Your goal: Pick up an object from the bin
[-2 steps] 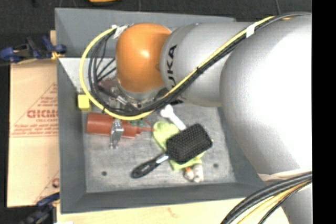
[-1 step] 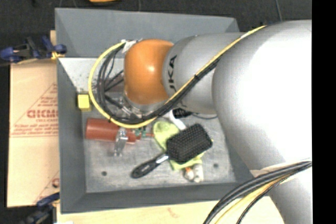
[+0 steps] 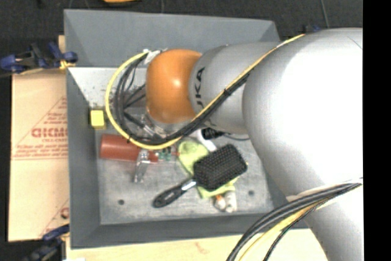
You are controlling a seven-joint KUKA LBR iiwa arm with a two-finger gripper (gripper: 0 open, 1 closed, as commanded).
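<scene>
A dark floor surrounds the grey metal bin [image 3: 171,27], seen from the overhead camera. The arm's orange wrist cover [image 3: 171,85] hangs over the bin's middle. The gripper [image 3: 142,167] sits low near the floor, just beside the right end of a red cylinder [image 3: 117,148] lying at 9 o'clock. Whether it is open or closed cannot be told. A yellow block [image 3: 96,118] lies at 10 o'clock. At 5 o'clock a black hairbrush [image 3: 211,173] rests across a yellow-green object [image 3: 190,154].
</scene>
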